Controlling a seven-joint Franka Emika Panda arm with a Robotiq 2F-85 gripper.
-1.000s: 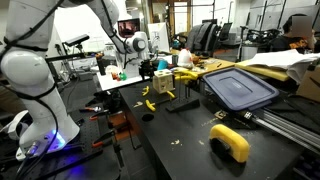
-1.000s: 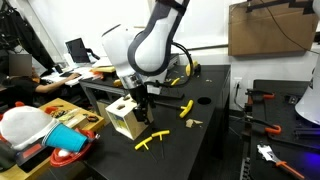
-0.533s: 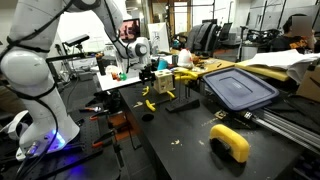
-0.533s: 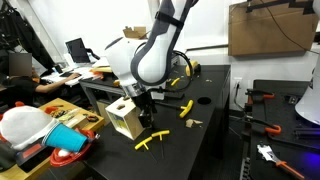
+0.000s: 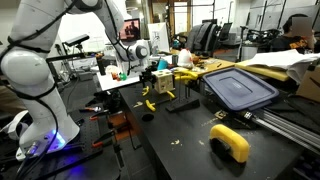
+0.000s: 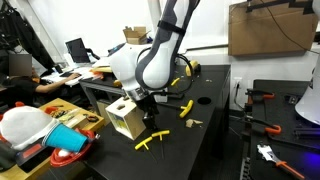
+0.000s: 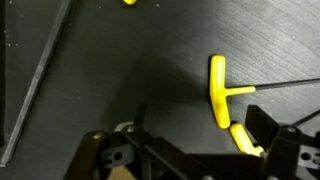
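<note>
Hovering low over the dark bench (image 6: 205,105), the end effector (image 6: 148,118) has its jaws spread wide with nothing between them. In the wrist view, a yellow T-handled tool with a thin metal shaft (image 7: 218,90) lies flat on the bench just ahead of the fingers (image 7: 285,150), apart from them. In an exterior view, a small pale wooden box (image 6: 122,118) stands just beside the end effector. A second yellow-handled tool (image 6: 186,108) lies farther along the bench.
</note>
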